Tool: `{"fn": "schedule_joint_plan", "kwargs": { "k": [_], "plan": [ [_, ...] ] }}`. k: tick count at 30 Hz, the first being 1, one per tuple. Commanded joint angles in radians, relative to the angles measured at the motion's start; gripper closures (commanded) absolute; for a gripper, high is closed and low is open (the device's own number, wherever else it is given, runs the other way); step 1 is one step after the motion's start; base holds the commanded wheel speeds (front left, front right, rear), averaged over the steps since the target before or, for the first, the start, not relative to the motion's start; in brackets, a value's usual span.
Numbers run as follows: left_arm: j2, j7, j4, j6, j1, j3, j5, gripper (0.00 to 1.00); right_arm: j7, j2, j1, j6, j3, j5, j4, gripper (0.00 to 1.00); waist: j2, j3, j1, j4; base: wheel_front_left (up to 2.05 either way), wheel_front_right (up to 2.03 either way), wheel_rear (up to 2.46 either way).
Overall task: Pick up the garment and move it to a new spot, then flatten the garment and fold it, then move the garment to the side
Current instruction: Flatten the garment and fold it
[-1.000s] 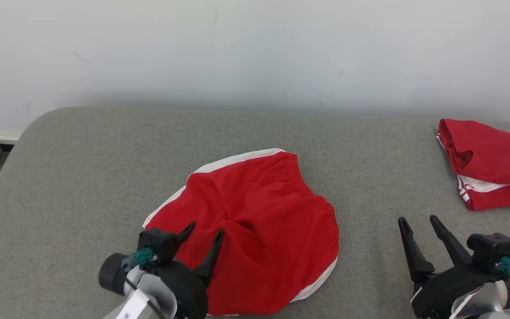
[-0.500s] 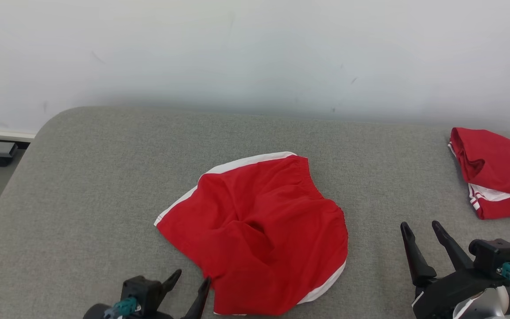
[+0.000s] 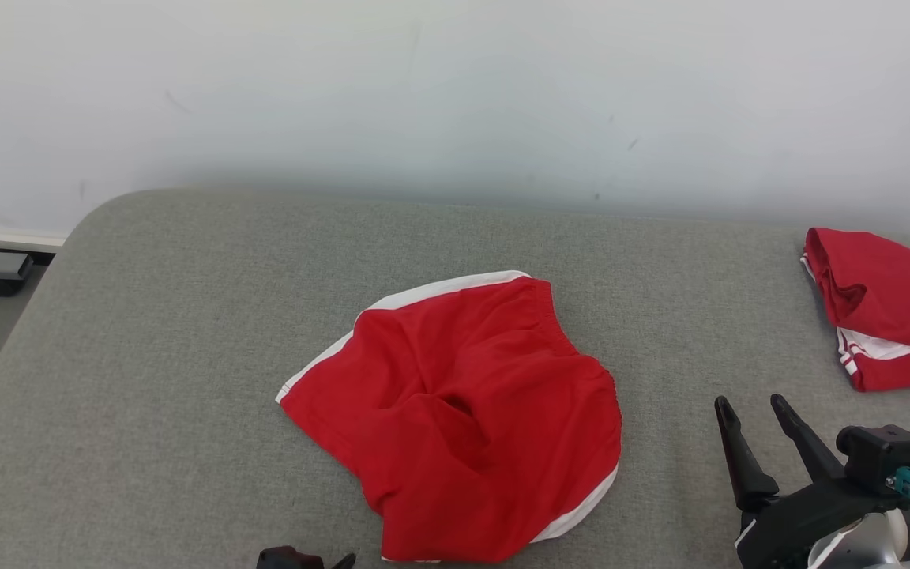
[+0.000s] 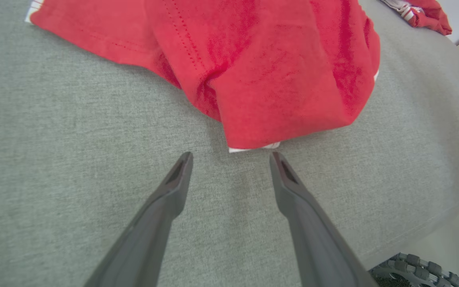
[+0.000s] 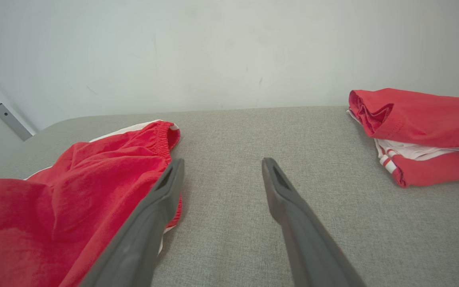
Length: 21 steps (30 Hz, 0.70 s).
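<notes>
Grey table [image 3: 186, 316] carries crumpled red shorts [image 3: 463, 411]; left tool [image 4: 231, 155] gapes empty near their hem, right tool [image 3: 748, 401] wide, empty too.

A folded red-and-white pile [image 3: 893, 304] is lying ahead and right of the right gripper [image 3: 748, 402], well apart, on the grey padded surface [image 3: 186, 316] stretching beneath it; a white wall [image 3: 455, 79] is rising beyond.

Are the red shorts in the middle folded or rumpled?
Rumpled: the red shorts lie in a loose heap on the grey surface, creases gathering into a hollow at the centre, edges uneven.
</notes>
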Motion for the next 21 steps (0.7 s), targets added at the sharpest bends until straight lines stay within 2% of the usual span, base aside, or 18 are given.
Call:
{"fn": "schedule_joint_plan", "kwargs": {
  "k": [1, 15, 16, 17, 18, 19, 21],
  "plan": [
    [-0.003, -0.007, 0.012, -0.008, 0.0, 0.001, -0.014, 0.0, -0.001, -0.002, -0.002, -0.001, 0.0, -0.002, -0.002, 0.0, 0.0, -0.001, 0.0, -0.001, 0.0, 0.0, 0.0],
    [-0.116, -0.091, 0.254, -0.096, -0.084, -0.005, 0.002, 0.0, 0.009, -0.002, -0.007, -0.001, 0.007, -0.008, -0.011, 0.0, 0.0, 0.003, 0.0, -0.024, 0.0, 0.0, 0.0],
    [-0.12, -0.095, 0.265, -0.101, -0.089, -0.005, 0.003, 0.04, 0.009, -0.002, -0.007, -0.001, 0.005, -0.009, -0.013, 0.0, 0.0, 0.005, 0.0, -0.024, 0.0, 0.0, 0.0],
    [-0.126, -0.098, 0.275, -0.105, -0.095, -0.004, 0.001, 0.5, 0.008, -0.003, -0.007, -0.001, 0.002, -0.009, -0.014, 0.0, 0.0, 0.006, 0.0, -0.023, 0.0, 0.0, 0.0],
    [-0.13, -0.103, 0.286, -0.11, -0.099, -0.002, 0.002, 0.62, 0.008, -0.003, -0.006, -0.001, 0.001, -0.009, -0.015, 0.0, 0.0, 0.008, 0.0, -0.022, 0.0, 0.0, 0.0],
    [-0.132, -0.104, 0.298, -0.112, -0.105, -0.005, 0.007, 0.97, 0.009, -0.003, -0.005, -0.001, 0.0, -0.01, -0.015, 0.0, 0.0, 0.009, 0.0, -0.021, 0.0, 0.0, 0.0],
    [-0.139, -0.117, 0.313, -0.114, -0.114, 0.001, 0.01, 1.0, 0.008, -0.003, -0.004, -0.001, -0.004, -0.009, -0.016, 0.0, 0.0, 0.01, 0.0, -0.018, 0.0, 0.0, 0.0]
  ]
}}
